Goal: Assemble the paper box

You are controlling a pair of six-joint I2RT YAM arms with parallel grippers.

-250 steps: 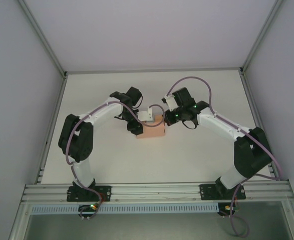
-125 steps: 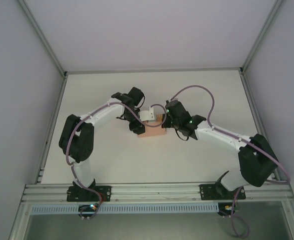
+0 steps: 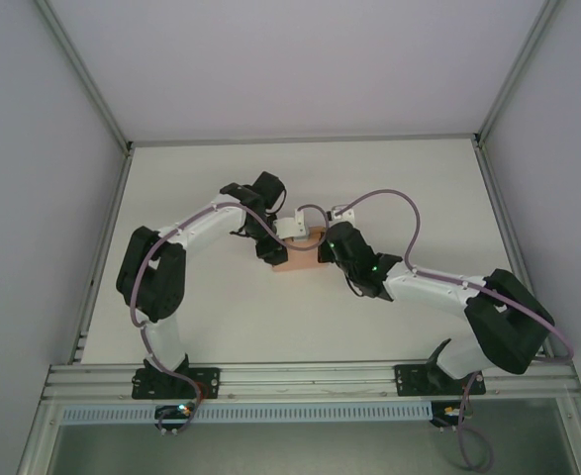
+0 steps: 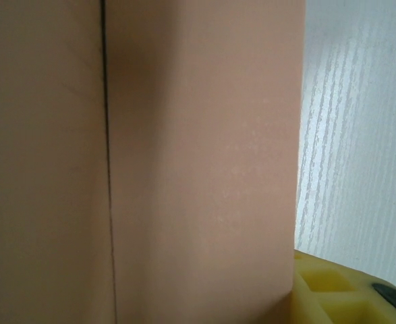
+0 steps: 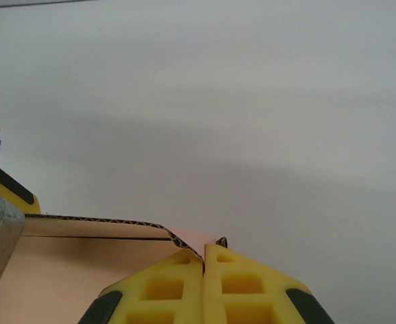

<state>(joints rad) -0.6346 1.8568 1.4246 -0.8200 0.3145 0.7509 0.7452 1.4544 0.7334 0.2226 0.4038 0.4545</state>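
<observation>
Paper box [image 3: 298, 261] sat at centre of overhead frame on bench [image 3: 389, 188], between both tools. Right tool [image 5: 204, 262] clenched on box's corrugated edge. Left tool [image 3: 270, 249] hard against box's side; grip could not be told. Card judged light and easily creased, best held at folded edges.

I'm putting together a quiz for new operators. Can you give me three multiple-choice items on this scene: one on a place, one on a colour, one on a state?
1. Where is the box?
A. between the left gripper and the right gripper
B. in a far corner
C. at the near edge

2. What colour are the right gripper's fingers?
A. blue
B. yellow
C. red

3. How do the right jaws stand?
A. wide open
B. half open
C. shut

Answers:
1 A: the top view shows a gripper at each end of the box.
2 B: they show yellow in the right wrist view.
3 C: the fingers meet with no gap.
</observation>
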